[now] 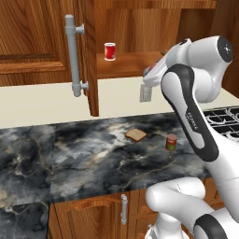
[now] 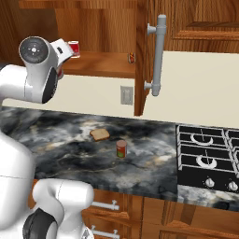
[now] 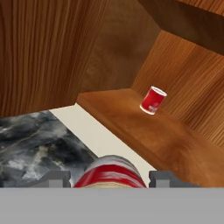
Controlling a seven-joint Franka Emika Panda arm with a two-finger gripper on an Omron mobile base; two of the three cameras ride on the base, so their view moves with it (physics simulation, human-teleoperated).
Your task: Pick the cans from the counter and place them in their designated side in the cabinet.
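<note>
My gripper (image 3: 109,179) is shut on the pale can with the red top band (image 3: 110,171), which sits between the two fingertips (image 3: 54,178). The hand (image 1: 151,75) hovers just in front of the shelf's (image 3: 144,131) front edge in the open reddish-brown cabinet (image 1: 121,21). The red can with the green label (image 1: 171,141) (image 2: 121,148) stands upright on the dark marbled counter (image 1: 84,158), right of the arm's base. Most of the held can's body is hidden in the base views.
A bright red can with a white rim (image 1: 109,51) (image 3: 153,99) stands on the shelf. The open door's grey bar handle (image 1: 72,56) (image 2: 158,53) hangs left of the opening. A bread slice (image 1: 136,135) lies on the counter. The stove (image 2: 207,158) is at the right.
</note>
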